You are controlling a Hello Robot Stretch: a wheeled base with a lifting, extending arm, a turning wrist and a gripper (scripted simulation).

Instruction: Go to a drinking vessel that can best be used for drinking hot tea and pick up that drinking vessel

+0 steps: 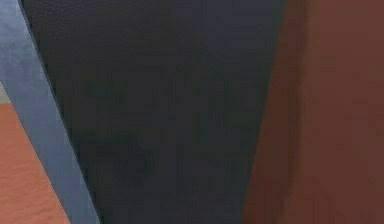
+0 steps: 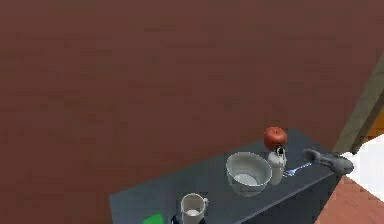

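Mug (image 2: 192, 207): white, upright, on dark table (image 2: 215, 182), low in arm side view. Just left of it, a small green item (image 2: 152, 219). Farther up the table, white bowl (image 2: 248, 170), red apple (image 2: 275, 135) beyond. Brown wall (image 2: 150, 80) behind. Gripper state: cannot tell.

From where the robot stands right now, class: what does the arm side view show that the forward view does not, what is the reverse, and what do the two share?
Arm side view's own: a dark table bearing a white mug, a pale bowl, a red round fruit and a small green thing.
Forward view's own: a blue-grey strip slanting beside a wide dark panel.
Shared: a reddish-brown wall, which also lies along the forward view's right, and orange-red floor, at the forward view's lower left.
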